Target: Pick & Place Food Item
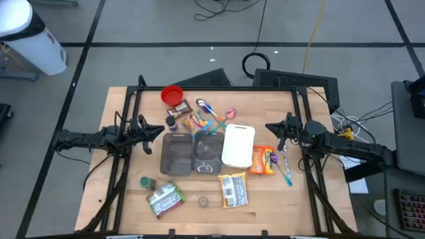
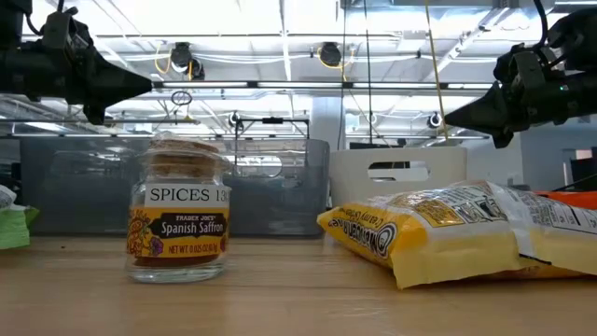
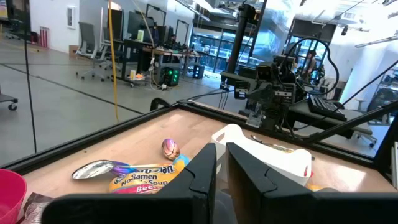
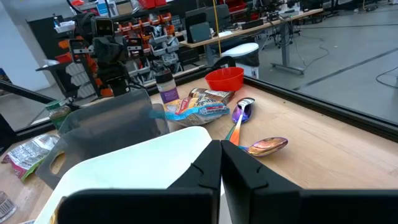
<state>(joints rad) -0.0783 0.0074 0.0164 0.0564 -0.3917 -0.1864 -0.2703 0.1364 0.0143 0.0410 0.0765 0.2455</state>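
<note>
Several food items lie on the wooden table: an orange snack bag, a yellow-and-white packet, a silver-green packet, a soup packet and a small saffron jar. My left gripper hovers above the table's left part, beside a grey two-compartment container. In the left wrist view it shows a narrow empty gap. My right gripper hangs above the right part, by a white bin. It is shut on nothing.
A red bowl, a purple-lidded bottle and iridescent spoons lie at the far side. A teal-handled purple spoon and a silvery utensil lie at the right, a green object near the front left. Bare wood shows along the left and right edges.
</note>
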